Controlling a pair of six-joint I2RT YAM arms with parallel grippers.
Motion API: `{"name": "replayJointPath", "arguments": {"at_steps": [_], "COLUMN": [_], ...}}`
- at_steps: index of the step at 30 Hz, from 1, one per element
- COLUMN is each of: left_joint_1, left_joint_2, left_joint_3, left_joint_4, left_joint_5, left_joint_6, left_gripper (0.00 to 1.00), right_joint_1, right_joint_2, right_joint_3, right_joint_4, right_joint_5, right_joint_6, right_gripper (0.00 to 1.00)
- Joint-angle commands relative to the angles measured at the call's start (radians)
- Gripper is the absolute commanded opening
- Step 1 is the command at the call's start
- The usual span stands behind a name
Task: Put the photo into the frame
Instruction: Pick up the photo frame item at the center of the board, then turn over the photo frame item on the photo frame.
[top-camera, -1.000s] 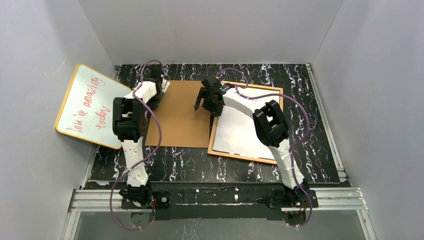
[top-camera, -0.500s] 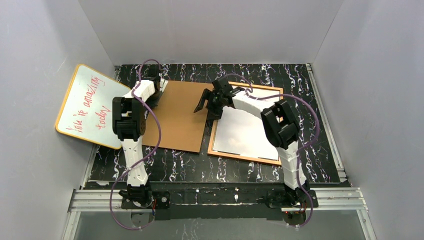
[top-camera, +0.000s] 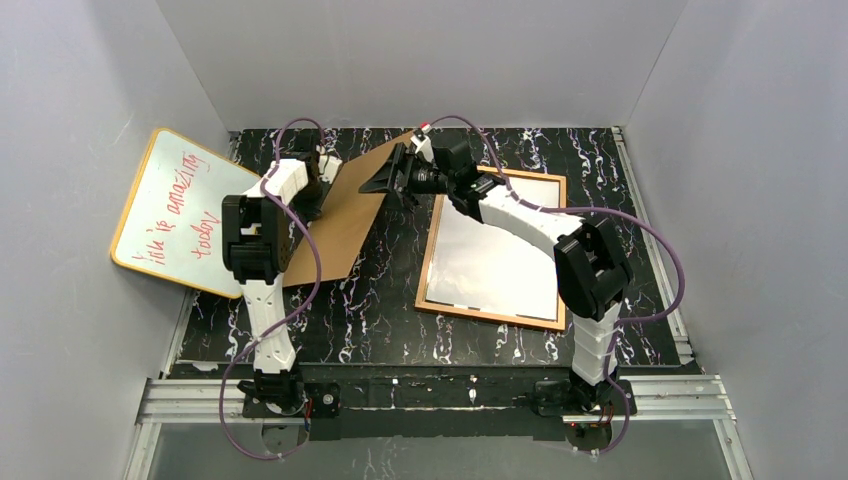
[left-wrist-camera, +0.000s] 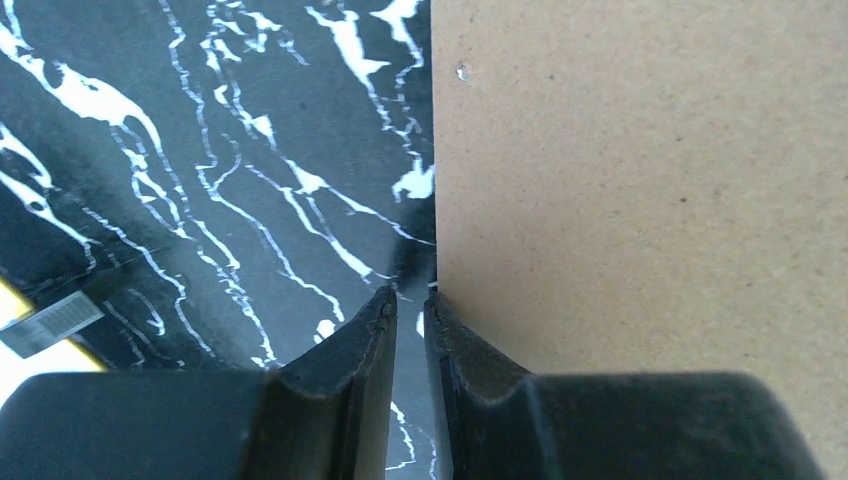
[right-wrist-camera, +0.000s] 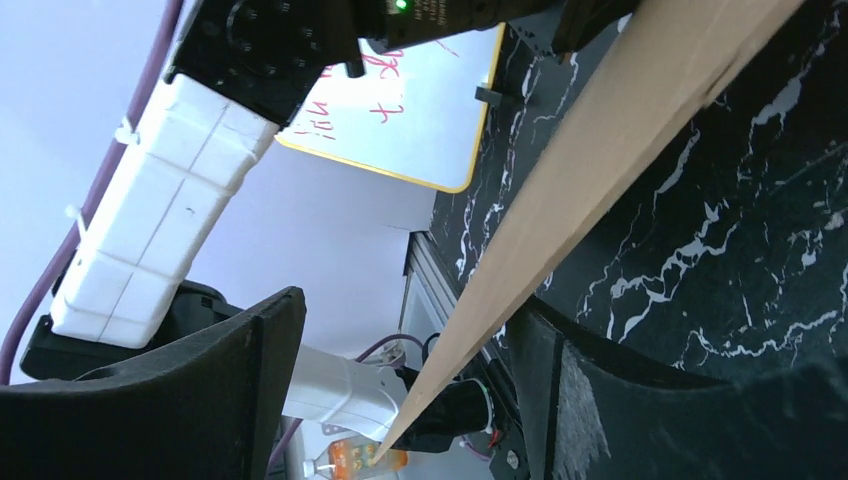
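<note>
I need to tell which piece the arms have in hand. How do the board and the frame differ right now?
The board is plain brown; the frame has an orange-brown border around a white inside. The board is tilted, one edge raised between the right gripper's open jaws; the frame lies flat on the table. Both are rectangular.

Whiteboard (top-camera: 178, 212) at left; tilted brown board (top-camera: 345, 222)

The top camera looks down from above and behind the near edge of the counter (top-camera: 400, 330), taking all of it in. The left wrist camera stares close past the left end effector (left-wrist-camera: 410, 300) onto the edge of the brown board (left-wrist-camera: 640, 200). The right wrist camera sights low along that board toward the whiteboard (right-wrist-camera: 430, 110). The top view shares both.
</note>
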Motion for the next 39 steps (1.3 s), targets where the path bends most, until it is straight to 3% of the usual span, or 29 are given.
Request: {"name": "replayJointPath", "arguments": {"at_steps": [1, 7, 12, 15, 16, 18, 21, 26, 31, 35, 39], "left_joint_1": [-0.035, -0.035, -0.035, -0.035, -0.035, -0.035, -0.032, -0.032, -0.045, -0.118, -0.186], "left_joint_2": [0.064, 0.039, 0.016, -0.03, -0.063, -0.122, -0.242, -0.533, -0.84, -1.016, -1.103], "left_joint_3": [-0.083, -0.081, -0.047, 0.016, 0.039, 0.078, 0.083, -0.071, -0.244, -0.346, -0.396], "left_joint_4": [-0.135, -0.143, -0.162, -0.182, -0.187, -0.195, -0.203, -0.178, -0.237, -0.33, -0.34], "left_joint_5": [0.262, 0.284, 0.332, 0.369, 0.387, 0.447, 0.594, 0.81, 0.924, 0.87, 0.829], "left_joint_6": [-0.054, -0.053, -0.064, -0.058, -0.052, -0.023, 0.078, 0.328, 0.616, 0.846, 0.941], "left_gripper": [0.17, 0.17, 0.23, 0.46, 0.63, 0.86, 0.98, 0.98, 0.98, 0.98, 0.98], "right_joint_1": [-0.003, -0.003, -0.005, -0.009, -0.014, -0.032, -0.075, -0.146, -0.19, -0.211, -0.208], "right_joint_2": [0.004, -0.023, -0.044, -0.043, -0.043, -0.045, -0.06, -0.127, -0.207, -0.248, -0.274], "right_joint_3": [0.002, 0.051, 0.052, 0.092, 0.106, 0.129, 0.141, 0.076, -0.021, -0.101, -0.124], "right_joint_4": [-0.015, -0.254, -0.332, -0.391, -0.405, -0.427, -0.44, -0.411, -0.312, -0.204, -0.152], "right_joint_5": [0.012, 0.163, 0.236, 0.263, 0.266, 0.255, 0.207, 0.112, 0.037, -0.039, -0.069], "right_joint_6": [0.001, -0.083, -0.101, -0.113, -0.114, -0.105, -0.066, 0.075, 0.206, 0.344, 0.428], "right_gripper": [0.79, 0.64, 0.41, 0.26, 0.21, 0.09, 0.01, 0.01, 0.01, 0.01, 0.01]}}
